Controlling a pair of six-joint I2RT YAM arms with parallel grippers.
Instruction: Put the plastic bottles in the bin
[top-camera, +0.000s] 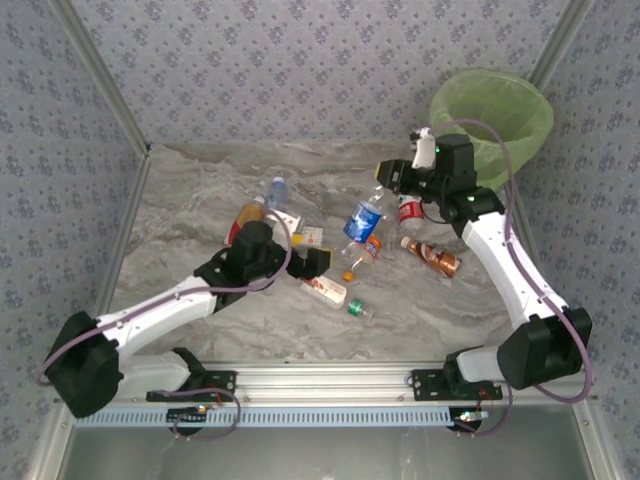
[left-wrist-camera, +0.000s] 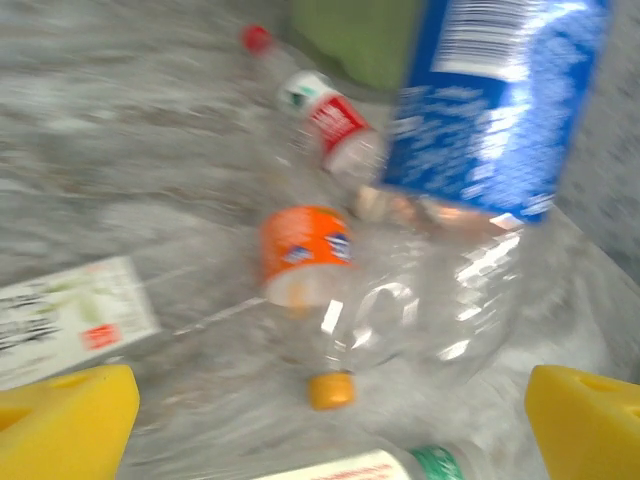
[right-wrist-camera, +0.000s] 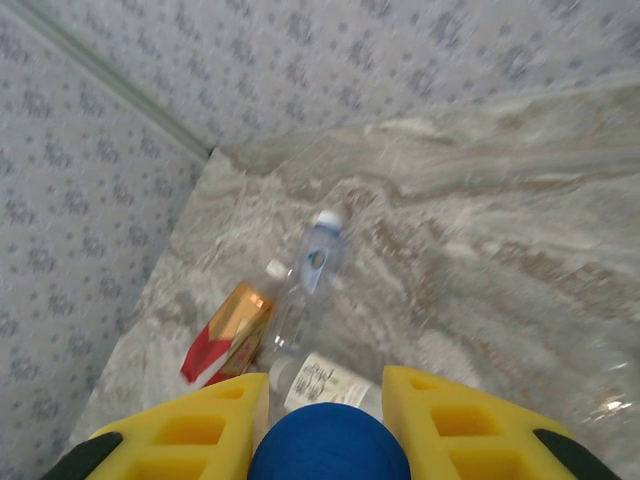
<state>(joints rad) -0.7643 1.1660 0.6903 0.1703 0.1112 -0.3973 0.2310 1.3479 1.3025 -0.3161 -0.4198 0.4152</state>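
Bottles (top-camera: 327, 290) litter the middle of the grey marbled table (top-camera: 200, 180), none of them yet in the bin (top-camera: 528, 128) that stands at the far right. One, the blue-labelled bottle (top-camera: 362, 222), appears tilted up off the surface, its blue cap (right-wrist-camera: 328, 445) pinched between the closed fingers of your right gripper (right-wrist-camera: 325, 395). Its long axis runs from that cap down and away toward the table's centre. The bin sits just behind and to the right of that hand, so your right arm is plainly the nearer one. The coming move looks like a lift and a swing back over the rim. Your left gripper (left-wrist-camera: 330, 415), jaws spread wide and holding nothing, hovers near the orange-labelled bottle (left-wrist-camera: 305, 255), well apart from the bin.
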